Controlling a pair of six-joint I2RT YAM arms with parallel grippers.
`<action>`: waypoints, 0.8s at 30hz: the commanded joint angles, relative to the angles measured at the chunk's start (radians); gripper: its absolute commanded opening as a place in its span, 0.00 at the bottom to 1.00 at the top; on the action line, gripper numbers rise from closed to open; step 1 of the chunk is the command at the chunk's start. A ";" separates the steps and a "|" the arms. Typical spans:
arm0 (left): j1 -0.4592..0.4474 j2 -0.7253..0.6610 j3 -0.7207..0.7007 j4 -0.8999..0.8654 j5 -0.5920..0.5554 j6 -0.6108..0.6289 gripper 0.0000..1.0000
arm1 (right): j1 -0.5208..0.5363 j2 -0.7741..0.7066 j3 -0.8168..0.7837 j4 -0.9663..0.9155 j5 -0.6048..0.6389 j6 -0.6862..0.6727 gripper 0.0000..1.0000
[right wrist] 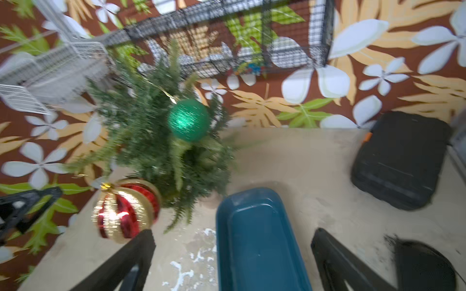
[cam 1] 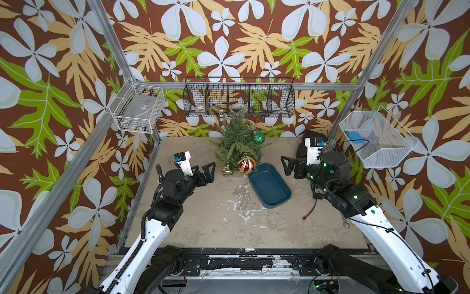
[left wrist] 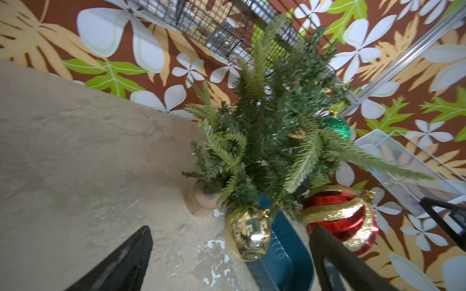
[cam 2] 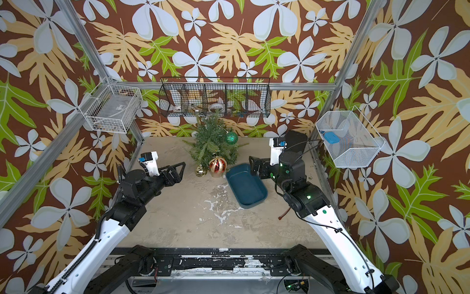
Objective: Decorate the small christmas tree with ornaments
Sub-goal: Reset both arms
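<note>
Now, small christmas tree (cam 1: 237,142) (cam 2: 213,142): upright in its tan pot at the table's 12 o'clock, close to the back wall, seen in both top views.
Green glitter ball (cam 1: 259,137) (right wrist: 189,119): hung high on the tree, at its 2 o'clock in a top view.
Striped ball (cam 1: 246,164) (left wrist: 340,216): red, gold and white, low on the tree at its 6 o'clock, touching the foliage.
Gold ball (cam 1: 226,170) (left wrist: 248,234): smallest, hung from a low branch at the tree's 7 o'clock, just beside the striped ball.
Blue tray (cam 1: 269,187) (right wrist: 254,241): on the table at the tree's 5 o'clock, its far end near the pot.
Left gripper (cam 1: 203,170): at the tree's 8 o'clock, near the gold ball without touching it; jaws spread wide.
Right gripper (cam 1: 288,165): at the tree's 4 o'clock, beside the tray's far end; jaws spread wide.
Black case (right wrist: 401,161): at the table's 2 o'clock corner.
</note>
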 commanded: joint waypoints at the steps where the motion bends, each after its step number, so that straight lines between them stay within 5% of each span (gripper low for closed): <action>1: 0.007 0.026 0.007 -0.104 -0.135 0.044 1.00 | -0.020 -0.032 -0.108 0.087 0.272 -0.001 1.00; 6: 0.011 0.067 -0.029 -0.066 -0.281 0.105 1.00 | -0.097 -0.055 -0.317 0.229 0.525 0.037 1.00; 11: 0.013 0.031 -0.215 0.237 -0.475 0.233 1.00 | -0.156 -0.020 -0.627 0.611 0.722 -0.087 1.00; 16: 0.065 0.143 -0.295 0.456 -0.570 0.343 1.00 | -0.253 0.180 -0.675 0.740 0.754 -0.050 1.00; 24: 0.103 0.414 -0.378 0.766 -0.619 0.408 1.00 | -0.258 0.362 -0.806 1.203 0.768 -0.204 1.00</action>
